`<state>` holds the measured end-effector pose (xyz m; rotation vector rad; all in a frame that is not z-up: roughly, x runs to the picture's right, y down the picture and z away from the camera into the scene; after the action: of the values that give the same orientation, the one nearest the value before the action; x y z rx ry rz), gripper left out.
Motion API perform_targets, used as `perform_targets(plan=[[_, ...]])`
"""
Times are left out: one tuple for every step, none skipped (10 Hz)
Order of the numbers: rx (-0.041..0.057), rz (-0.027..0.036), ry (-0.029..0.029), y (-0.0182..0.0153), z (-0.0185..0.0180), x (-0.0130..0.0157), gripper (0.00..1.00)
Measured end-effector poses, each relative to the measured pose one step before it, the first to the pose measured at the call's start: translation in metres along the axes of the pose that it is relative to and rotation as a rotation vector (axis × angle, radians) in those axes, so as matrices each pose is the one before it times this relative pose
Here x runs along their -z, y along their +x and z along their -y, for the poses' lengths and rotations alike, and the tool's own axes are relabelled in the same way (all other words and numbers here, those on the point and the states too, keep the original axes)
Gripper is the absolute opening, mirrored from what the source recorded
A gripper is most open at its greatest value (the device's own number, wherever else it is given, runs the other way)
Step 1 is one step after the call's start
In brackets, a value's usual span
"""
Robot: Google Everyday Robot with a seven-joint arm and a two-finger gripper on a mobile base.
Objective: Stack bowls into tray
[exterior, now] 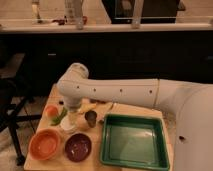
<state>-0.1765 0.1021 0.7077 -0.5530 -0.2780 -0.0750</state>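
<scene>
The orange bowl [45,143] sits at the table's front left, and the maroon bowl [78,146] stands right beside it; both are upright and hold nothing. To their right lies the green tray [132,143], also with nothing in it. My white arm reaches in from the right, bends above the table's left half and points down. The gripper [71,116] hangs at its end over a small white cup [69,126], just behind the two bowls. It stands open and carries nothing.
A dark metal cup [90,117] stands behind the maroon bowl. An orange fruit [51,110], a green item [59,119] and a yellow item [88,107] lie at the back left. A dark chair [10,110] stands left of the table [55,163], and a dark counter runs behind.
</scene>
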Motion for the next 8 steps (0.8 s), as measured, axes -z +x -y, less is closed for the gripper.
perform_targets(plan=[[0.00968, 0.00970, -0.01336, -0.01221, 0.00185, -0.00549, 0.80], [0.00706, 0.00885, -0.00760, -0.00962, 0.00144, -0.00292, 0.80], [0.01579, 0.00760, -0.00799, -0.01191, 0.00178, -0.00319, 0.80], [0.00098, 0.00195, -0.00378, -0.00150, -0.00048, -0.00031, 0.80], [0.00024, -0.00245, 0.00369, 0.00126, 0.00105, 0.00009, 0.80], [-0.00102, -0.00008, 0.00030, 0.00053, 0.00010, 0.00023, 0.80], [0.00270, 0.00060, -0.00092, -0.00161, -0.00038, -0.00041, 0.80], [-0.00050, -0.00007, -0.00007, 0.00025, 0.00000, 0.00008, 0.80]])
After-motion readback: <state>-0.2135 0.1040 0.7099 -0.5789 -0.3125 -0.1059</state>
